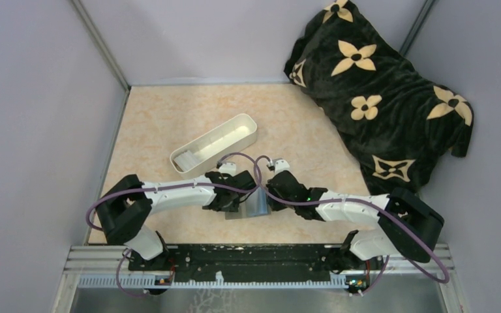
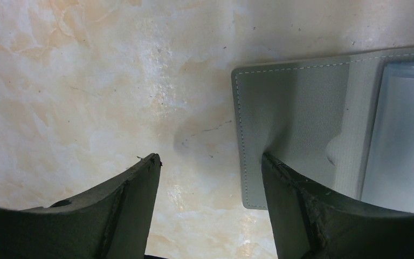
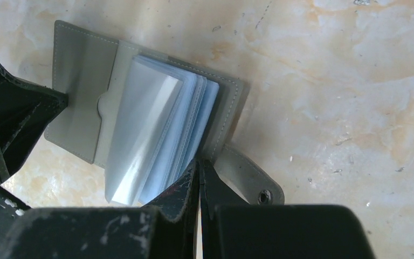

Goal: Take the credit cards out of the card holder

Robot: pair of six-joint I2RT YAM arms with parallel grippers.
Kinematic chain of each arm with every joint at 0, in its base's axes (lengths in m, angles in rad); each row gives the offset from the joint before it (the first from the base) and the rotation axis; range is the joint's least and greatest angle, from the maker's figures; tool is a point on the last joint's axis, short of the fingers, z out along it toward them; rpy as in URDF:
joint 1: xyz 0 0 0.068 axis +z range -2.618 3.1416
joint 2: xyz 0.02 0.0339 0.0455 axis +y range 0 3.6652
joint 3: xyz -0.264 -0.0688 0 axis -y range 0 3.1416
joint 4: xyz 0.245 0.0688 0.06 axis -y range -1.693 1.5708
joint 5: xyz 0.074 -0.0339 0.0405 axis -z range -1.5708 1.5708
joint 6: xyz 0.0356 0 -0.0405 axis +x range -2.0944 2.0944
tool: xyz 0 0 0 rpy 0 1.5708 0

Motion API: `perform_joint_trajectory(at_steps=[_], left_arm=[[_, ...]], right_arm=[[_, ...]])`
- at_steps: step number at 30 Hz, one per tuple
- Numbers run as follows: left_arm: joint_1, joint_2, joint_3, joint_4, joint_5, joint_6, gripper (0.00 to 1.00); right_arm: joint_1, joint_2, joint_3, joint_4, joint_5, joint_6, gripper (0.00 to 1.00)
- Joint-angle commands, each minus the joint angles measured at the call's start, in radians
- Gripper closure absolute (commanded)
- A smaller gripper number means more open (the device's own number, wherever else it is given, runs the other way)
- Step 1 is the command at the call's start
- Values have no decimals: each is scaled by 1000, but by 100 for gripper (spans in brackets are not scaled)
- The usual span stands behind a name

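The card holder (image 3: 81,81) lay open and flat on the worktop (image 3: 329,81), directly between the two end effectors. Its grey covers were spread and a stack of pale, blue-tinted sleeves (image 3: 145,124) fanned up from its middle. Whether any credit cards sat inside those sleeves, I could not tell.

The left end effector (image 2: 210,156) stood with its jaws wide apart at the holder's outer cover. One finger (image 2: 302,205) was pressed down on the edge of that cover, and the other was over bare worktop just beside it.

The right end effector (image 3: 198,164) was closed, its fingers tight together. The tips met the opposite cover at the foot of the fanned sleeves, and I could not see whether anything thin was pinched there. The holder's snap tab (image 3: 250,186) lay flat just beside those tips.

Beyond the left end effector, away from the arm bases, a long white tray (image 1: 235,127) sat at a slant with something pale and flat at its nearer end. Well beyond the right end effector, a black blanket (image 1: 378,91) with cream flower shapes lay bunched in the far corner.
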Motion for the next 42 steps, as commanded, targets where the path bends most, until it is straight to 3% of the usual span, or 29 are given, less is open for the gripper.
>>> perform_joint_trajectory(at_steps=[1,14,27,42], left_arm=[[5,30,-29,73,41,-8,24],[3,15,-39,102,64,-3,24],[3,11,-46,108,64,-4,24],[4,15,-52,113,63,-3,25]], right_arm=[[21,36,44,77,-14,-1,99],[45,76,71,108,-37,7,99],[45,-52,82,5,33,-6,99],[46,-54,95,13,17,-11,99]])
